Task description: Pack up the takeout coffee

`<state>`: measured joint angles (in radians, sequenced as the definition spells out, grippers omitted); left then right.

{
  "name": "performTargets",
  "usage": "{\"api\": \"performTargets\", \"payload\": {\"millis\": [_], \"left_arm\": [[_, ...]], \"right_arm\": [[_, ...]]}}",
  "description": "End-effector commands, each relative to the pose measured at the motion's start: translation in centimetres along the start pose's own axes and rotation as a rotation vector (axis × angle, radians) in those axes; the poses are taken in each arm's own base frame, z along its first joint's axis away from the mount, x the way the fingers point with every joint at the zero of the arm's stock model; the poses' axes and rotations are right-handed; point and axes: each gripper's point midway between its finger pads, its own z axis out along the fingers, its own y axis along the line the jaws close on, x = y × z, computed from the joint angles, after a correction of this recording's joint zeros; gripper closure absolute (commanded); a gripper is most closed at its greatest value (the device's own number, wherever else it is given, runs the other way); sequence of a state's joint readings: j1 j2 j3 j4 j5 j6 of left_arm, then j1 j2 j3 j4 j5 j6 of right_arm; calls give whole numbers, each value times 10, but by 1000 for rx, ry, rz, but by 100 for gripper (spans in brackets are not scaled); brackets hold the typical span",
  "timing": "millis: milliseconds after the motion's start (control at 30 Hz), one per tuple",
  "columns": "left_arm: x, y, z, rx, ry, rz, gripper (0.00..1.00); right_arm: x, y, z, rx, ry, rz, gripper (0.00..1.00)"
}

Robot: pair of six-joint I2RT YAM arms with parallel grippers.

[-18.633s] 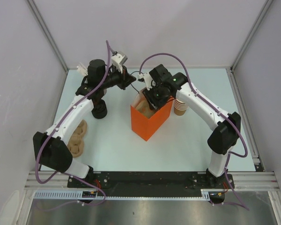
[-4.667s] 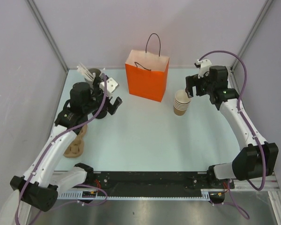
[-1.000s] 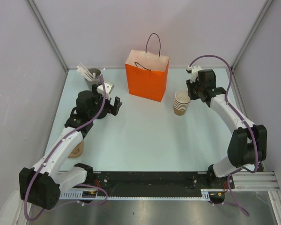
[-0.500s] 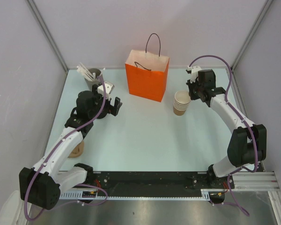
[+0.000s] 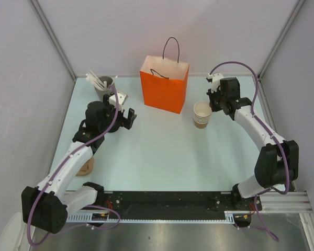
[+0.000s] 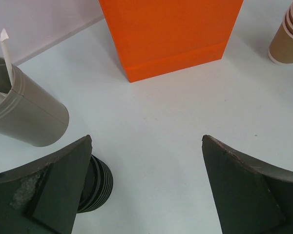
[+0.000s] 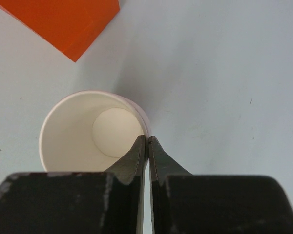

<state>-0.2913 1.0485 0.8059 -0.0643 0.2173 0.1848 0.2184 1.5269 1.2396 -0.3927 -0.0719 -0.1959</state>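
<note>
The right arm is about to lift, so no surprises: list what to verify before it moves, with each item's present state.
1. Right end effector shut on the top paper cup at its rim: ok.
2. Only that cup pinched, not the cup stack beneath: cannot tell.
3. Left end effector open and empty: ok.
4. Stack of black lids standing beside the left finger: ok.
5. Orange paper bag upright, mouth open: ok.
6. Takeout coffee with its lid on in view: not ok.
</note>
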Motion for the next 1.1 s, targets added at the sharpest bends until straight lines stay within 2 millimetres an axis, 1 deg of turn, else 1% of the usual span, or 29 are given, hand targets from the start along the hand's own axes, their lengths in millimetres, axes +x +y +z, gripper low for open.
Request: {"api": "performTargets", "payload": {"millis": [0,167,367,600,733,833,867,967,1067], "left_arm": [[-6,0,2,12,-30,20,1],[-6,0,2,11,-30,21,1],[-6,0,2,11,-27,19,1],[-5,0,3,13,-24,18,0],[-5,0,3,12,-24,18,1],[-6,0,3,11,-27,17,1],[-7,0,3,13,-29,19,0],[-5,0,3,13,-26,19,1],[-5,0,3,15,-25,17,0]], "right_arm": [[-25,0,-21,14,-89,-20,97],[-30,0,-28,21,-108,-22,99],[-28,-6,-24,53,-100,-18,100],[-37,-5,-34,51,-136,-15,100],[-41,-10,-40,79,-153,-16,100],[-41,-12,-39,87,-153,-14,100],[-39,-16,-37,113,-143,-11,100],[-38,-20,-36,131,-139,-9,100],[-38,-21,-36,133,-140,-8,100]]}}
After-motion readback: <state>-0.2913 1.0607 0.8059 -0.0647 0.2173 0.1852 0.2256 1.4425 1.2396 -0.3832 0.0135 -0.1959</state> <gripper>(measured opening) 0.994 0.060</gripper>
